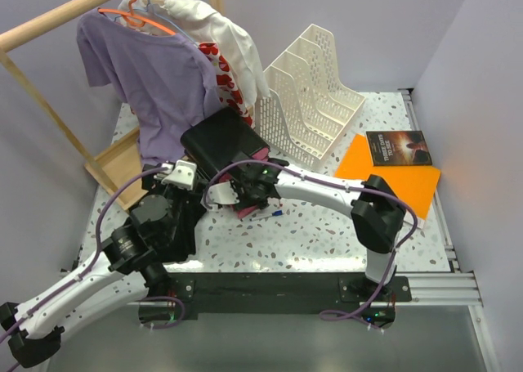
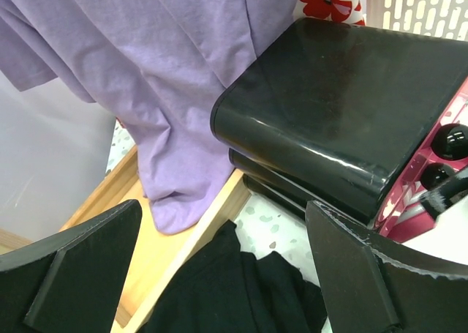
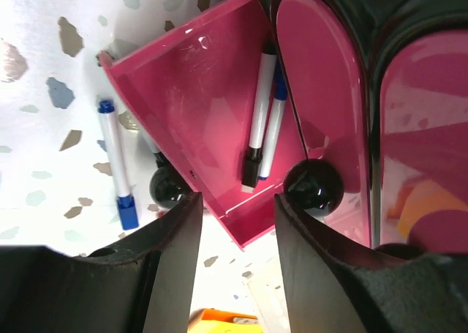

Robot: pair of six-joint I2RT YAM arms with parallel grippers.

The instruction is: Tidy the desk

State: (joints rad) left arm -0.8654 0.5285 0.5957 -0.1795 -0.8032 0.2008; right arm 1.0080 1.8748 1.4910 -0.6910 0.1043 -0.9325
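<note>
Position of the loose marker (image 3: 117, 165) is what I judge the next move depends on. It lies on the desk (image 3: 44, 69), just outside the open pink drawer (image 3: 197, 106), on the left side in the right wrist view. Two other markers (image 3: 262, 106) already lie inside the drawer, side by side.

The right gripper (image 3: 238, 201) hangs over the front edge of the drawer. Its fingers stand about half apart and nothing is between them. The loose marker is near to it, a little to the left of the left finger. Its long axis runs almost up and down in that view, so it lies across the closing line of the fingers. I think a short sideways shift and a descent would be enough, with no turn of the wrist.

The left gripper (image 2: 225, 223) is spread fully and holds nothing. It faces the black organizer (image 2: 336, 106) from the other side, near the purple shirt (image 2: 146, 69), and the organizer stands between it and the marker. So the right arm is clearly the nearer one.

The desk itself spreads under both arms, white with dark speckles.
</note>
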